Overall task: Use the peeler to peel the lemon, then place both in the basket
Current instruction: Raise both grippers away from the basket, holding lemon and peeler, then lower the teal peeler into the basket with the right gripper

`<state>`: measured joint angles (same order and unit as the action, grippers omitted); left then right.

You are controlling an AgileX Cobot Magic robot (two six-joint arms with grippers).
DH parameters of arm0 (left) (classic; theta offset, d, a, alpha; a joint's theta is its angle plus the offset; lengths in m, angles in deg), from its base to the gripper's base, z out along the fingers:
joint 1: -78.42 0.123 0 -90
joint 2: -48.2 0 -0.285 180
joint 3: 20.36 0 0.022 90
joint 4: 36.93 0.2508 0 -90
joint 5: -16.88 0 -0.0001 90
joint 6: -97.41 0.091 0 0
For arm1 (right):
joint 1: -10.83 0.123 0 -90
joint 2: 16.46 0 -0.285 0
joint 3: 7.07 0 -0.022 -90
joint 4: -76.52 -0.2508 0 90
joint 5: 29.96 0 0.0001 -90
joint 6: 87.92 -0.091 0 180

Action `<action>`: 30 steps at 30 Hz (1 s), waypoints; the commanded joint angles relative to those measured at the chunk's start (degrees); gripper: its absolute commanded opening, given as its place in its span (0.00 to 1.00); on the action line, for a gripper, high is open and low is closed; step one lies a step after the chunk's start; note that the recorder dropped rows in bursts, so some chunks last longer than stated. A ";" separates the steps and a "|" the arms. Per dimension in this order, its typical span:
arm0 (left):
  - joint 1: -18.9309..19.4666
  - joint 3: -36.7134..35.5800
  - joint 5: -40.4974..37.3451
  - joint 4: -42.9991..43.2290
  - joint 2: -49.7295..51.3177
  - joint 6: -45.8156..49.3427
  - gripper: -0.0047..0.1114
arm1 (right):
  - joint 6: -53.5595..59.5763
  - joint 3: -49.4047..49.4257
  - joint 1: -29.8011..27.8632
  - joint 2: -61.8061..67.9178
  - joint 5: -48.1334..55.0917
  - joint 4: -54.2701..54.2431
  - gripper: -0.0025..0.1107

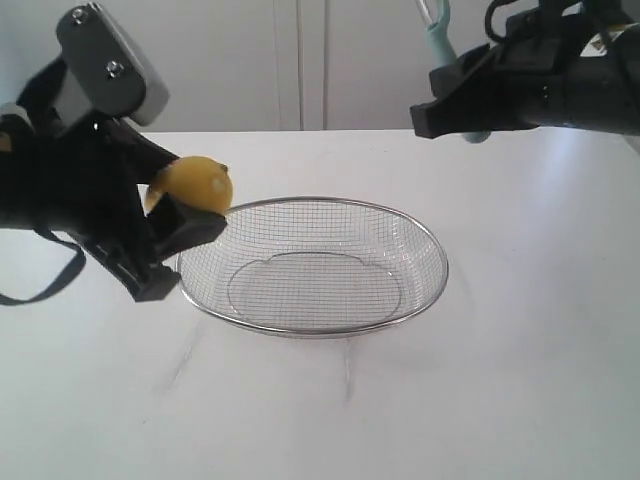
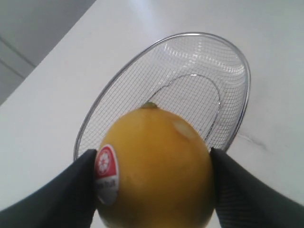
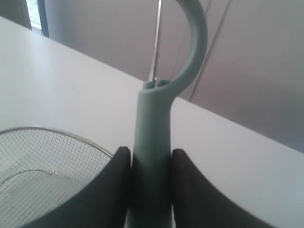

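My left gripper (image 1: 185,205) is shut on the yellow lemon (image 1: 195,184), holding it in the air just beside the left rim of the wire basket (image 1: 430,240). In the left wrist view the lemon (image 2: 156,166) fills the space between both black fingers (image 2: 71,190), its red-and-white sticker (image 2: 105,164) turned to one side, with the basket (image 2: 240,61) behind it. My right gripper (image 1: 440,105) is high at the back right, shut on the teal peeler (image 1: 438,35), which stands upright. In the right wrist view the peeler (image 3: 152,137) is clamped by its handle.
The white table (image 1: 520,380) spreads around the basket, which lies at its middle and holds nothing. A pale wall with panel seams (image 1: 300,60) stands behind the far edge.
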<state>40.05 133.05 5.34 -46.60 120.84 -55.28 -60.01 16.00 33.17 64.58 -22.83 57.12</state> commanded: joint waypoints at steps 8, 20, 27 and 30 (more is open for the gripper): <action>11.09 3.67 -8.17 -0.21 -0.15 -9.97 0.04 | 0.39 -12.20 -0.36 10.73 18.48 0.19 0.02; 11.36 3.67 -8.28 -0.31 0.89 -11.99 0.04 | 0.38 -15.15 -0.24 17.26 25.67 2.38 0.02; 11.36 3.67 -8.28 0.43 0.89 -12.01 0.04 | 0.38 -15.15 -0.11 20.28 22.45 2.24 0.02; 11.36 3.67 -8.16 0.97 0.89 -12.01 0.04 | 0.38 -15.15 -0.11 21.37 21.19 2.25 0.02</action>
<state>51.18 136.19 -3.03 -45.90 122.00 -66.87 -59.88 1.21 33.17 85.27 0.48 59.00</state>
